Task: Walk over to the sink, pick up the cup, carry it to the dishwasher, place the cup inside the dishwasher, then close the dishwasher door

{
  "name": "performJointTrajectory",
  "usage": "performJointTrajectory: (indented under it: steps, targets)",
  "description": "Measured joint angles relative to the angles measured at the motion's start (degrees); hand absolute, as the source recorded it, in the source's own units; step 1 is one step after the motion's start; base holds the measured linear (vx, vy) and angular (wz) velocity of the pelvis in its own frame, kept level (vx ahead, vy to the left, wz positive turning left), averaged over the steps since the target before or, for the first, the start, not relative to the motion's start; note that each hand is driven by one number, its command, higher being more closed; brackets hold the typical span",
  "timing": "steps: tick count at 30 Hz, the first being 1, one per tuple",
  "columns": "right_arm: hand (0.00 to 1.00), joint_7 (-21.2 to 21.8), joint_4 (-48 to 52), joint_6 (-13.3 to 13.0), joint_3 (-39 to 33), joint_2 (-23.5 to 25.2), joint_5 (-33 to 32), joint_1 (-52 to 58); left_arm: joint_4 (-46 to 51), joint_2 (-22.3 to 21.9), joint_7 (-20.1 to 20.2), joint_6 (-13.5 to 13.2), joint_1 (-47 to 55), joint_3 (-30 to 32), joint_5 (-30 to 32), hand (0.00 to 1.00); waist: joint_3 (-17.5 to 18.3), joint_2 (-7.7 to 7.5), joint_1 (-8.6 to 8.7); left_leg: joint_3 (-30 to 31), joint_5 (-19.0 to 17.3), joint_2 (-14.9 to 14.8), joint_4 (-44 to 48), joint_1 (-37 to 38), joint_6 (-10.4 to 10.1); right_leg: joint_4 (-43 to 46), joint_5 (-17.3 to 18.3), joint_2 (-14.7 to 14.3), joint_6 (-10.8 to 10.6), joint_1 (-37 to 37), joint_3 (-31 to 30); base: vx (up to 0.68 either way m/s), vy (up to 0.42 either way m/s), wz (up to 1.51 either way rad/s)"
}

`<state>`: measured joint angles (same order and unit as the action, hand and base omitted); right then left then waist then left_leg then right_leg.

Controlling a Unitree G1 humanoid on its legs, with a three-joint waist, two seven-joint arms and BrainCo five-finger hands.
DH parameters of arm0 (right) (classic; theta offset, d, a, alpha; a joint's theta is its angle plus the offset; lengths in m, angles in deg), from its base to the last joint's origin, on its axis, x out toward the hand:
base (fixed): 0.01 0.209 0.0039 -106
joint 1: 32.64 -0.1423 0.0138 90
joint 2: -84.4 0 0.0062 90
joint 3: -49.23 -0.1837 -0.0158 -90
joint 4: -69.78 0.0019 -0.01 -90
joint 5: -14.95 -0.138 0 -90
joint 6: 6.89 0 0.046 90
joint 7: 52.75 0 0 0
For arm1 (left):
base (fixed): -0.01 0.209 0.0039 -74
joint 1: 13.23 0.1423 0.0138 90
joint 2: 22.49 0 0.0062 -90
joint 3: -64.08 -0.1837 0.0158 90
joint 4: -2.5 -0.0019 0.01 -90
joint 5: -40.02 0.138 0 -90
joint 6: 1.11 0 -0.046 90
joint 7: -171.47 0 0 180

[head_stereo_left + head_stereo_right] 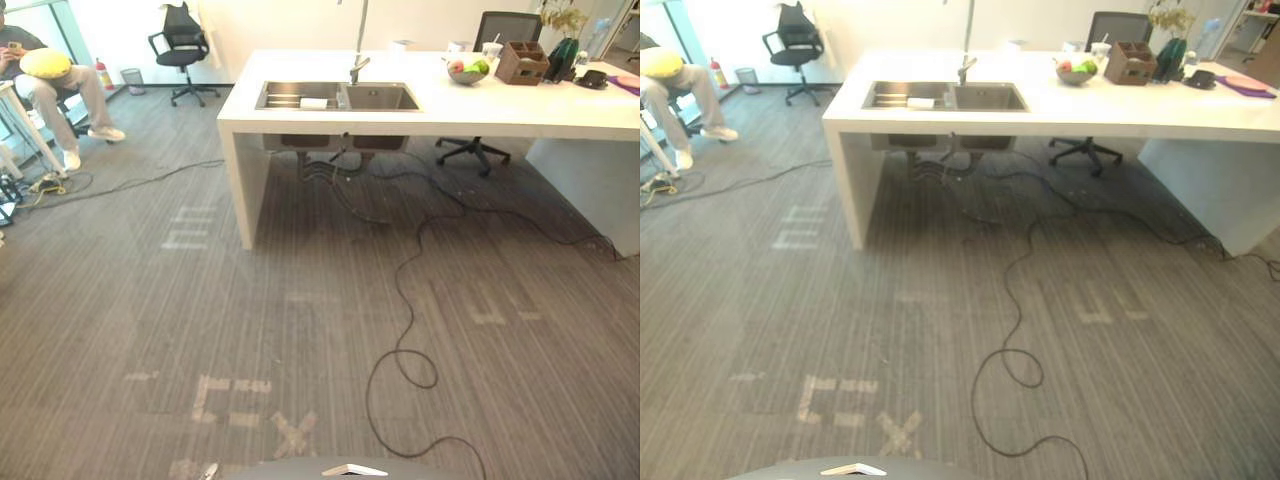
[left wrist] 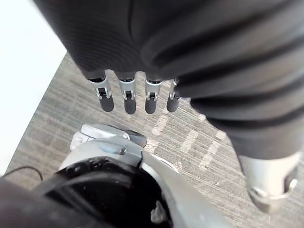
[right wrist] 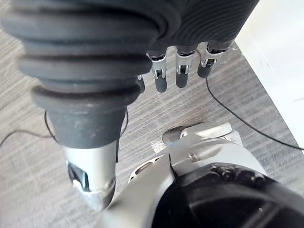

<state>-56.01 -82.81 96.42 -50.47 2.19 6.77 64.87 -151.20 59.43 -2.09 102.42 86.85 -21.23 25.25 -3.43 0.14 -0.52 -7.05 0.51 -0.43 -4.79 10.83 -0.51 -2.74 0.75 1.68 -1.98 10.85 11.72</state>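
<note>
Left hand [image 2: 127, 97]: fingers straight, slightly spread, holding nothing. Far ahead across the carpet [image 1: 250, 330], the sink [image 1: 380, 98] sits in the white desk [image 1: 450, 112]. The cup [image 1: 491, 49] stands upright to the right of the sink, just behind the fruit bowl [image 1: 467, 71]. Right hand [image 3: 179, 71]: also slack and empty, and probably the nearer hand to the cup.

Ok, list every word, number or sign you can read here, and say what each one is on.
No text reads clearly in any view.
Pale tape marks on the carpet: bars and a cross, no words.
Things on the white counter: any print is too small to read.
</note>
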Motion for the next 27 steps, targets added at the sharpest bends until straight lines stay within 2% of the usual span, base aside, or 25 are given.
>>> performJointTrajectory:
  steps: [1,3,7,13,18,19,27]
  targets:
    - [0.00,-1.69,-0.18,-2.04,0.10,0.33,2.22,-0.69,-0.02,-0.03,-1.24,-1.68,-0.25,-1.18,1.83,0.00,-0.19,0.26,0.02,0.00,0.07,0.00,-0.01,0.17,-0.05,-0.10,-0.07,-0.04,0.09,-0.01,0.02,0.00,0.000,0.00]
    - [0.00,-3.32,-0.25,-4.25,0.45,0.48,4.37,-1.41,-0.01,0.01,-2.79,-3.89,-0.34,-2.91,4.02,0.00,-0.33,0.21,0.05,-0.03,0.19,0.00,-0.04,0.10,-0.03,-0.40,-0.20,-0.08,0.05,-0.02,0.00,-0.04,-0.017,-0.01]
    - [0.00,-3.23,-0.33,-6.48,0.68,0.69,5.87,-1.61,0.03,0.18,-4.77,-7.00,-0.41,-4.96,6.23,0.00,-0.73,-0.01,0.18,-0.12,0.26,0.04,-0.06,0.01,0.02,-0.88,-0.22,-0.10,-0.10,-0.08,-0.11,-0.03,-0.012,-0.01]
    - [0.00,-2.05,-0.39,-9.75,0.73,0.82,5.93,-1.60,0.05,0.17,-5.02,-8.67,-0.33,-5.04,7.71,0.00,-2.06,-0.23,0.53,-0.36,0.13,0.25,-0.08,-0.08,-0.12,-1.53,-0.77,-0.01,-0.30,0.08,-0.30,-0.01,-0.001,0.00]
    - [0.00,-1.27,-1.31,-11.92,0.78,0.91,6.31,-1.68,0.00,0.08,-7.38,-9.57,-0.18,-4.98,7.75,0.00,-2.50,-0.53,0.54,-0.37,0.32,0.39,-0.10,0.08,0.18,-1.81,-1.16,0.04,-0.03,0.49,-0.27,0.00,0.000,0.00]
    - [0.00,-0.96,-1.31,-12.47,1.34,0.89,6.40,-1.65,-0.01,0.08,-7.71,-10.48,0.07,-4.90,7.75,0.00,-2.58,-0.67,0.57,-0.38,0.30,0.41,-0.10,0.22,0.16,-1.81,-1.16,0.05,-0.04,0.64,-0.26,0.00,0.000,0.00]
    - [0.00,-0.97,-1.35,-14.11,2.77,0.83,9.13,-2.10,0.01,-0.07,-9.98,-12.89,0.33,-4.83,8.18,0.00,-3.49,-0.90,0.66,-0.54,0.31,0.45,-0.12,0.34,0.18,-1.82,-1.04,0.11,-0.22,1.11,-0.40,-0.02,-0.005,0.00]
